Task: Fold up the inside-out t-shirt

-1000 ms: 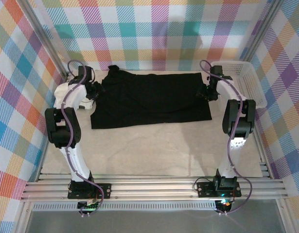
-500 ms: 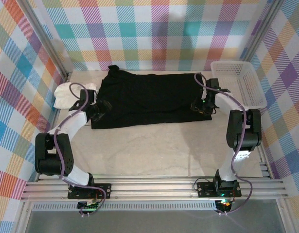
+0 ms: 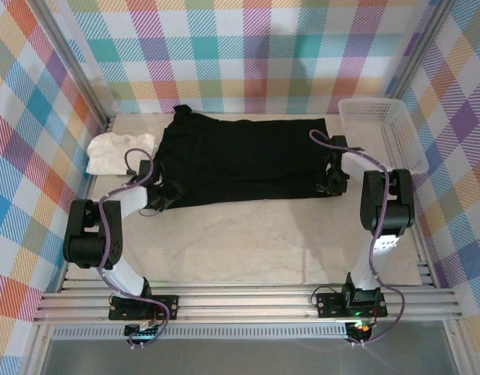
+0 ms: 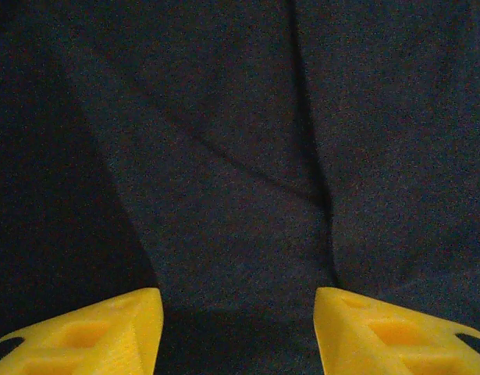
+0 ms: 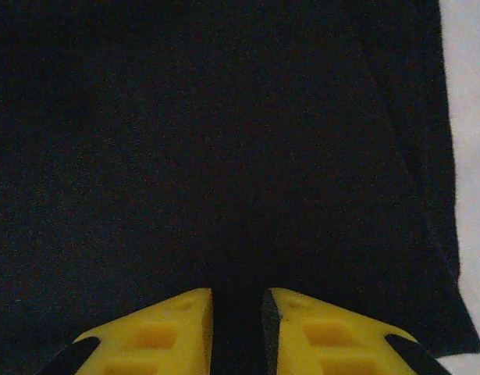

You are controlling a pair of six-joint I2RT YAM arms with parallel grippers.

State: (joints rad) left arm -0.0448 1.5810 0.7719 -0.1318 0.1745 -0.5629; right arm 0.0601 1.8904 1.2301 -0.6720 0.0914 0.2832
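Folding this one: how will it behave, and where do I take it? (operator)

Soft, light and limp. The inside-out t-shirt point(image 3: 240, 160) lies flat across the far half of the counter point(image 3: 247, 242), and it will sag wherever you lift it. I judge the near hem corners your best hold; pinch the edge cleanly or it slips. (spotter)

And the end effectors? (operator)

Your left end effector point(image 3: 168, 195) sits at the shirt's near-left corner, jaws well apart over the cloth, gripping nothing. Your right end effector point(image 3: 327, 186) is at the near-right corner, jaws almost together; I cannot tell whether cloth is caught between them. (spotter)

What has changed? (operator)

A second ago both arms stood farther along the shirt's side edges, toward the counter's far edge. Now both are down at its near hem. The shirt lies much as it did. (spotter)
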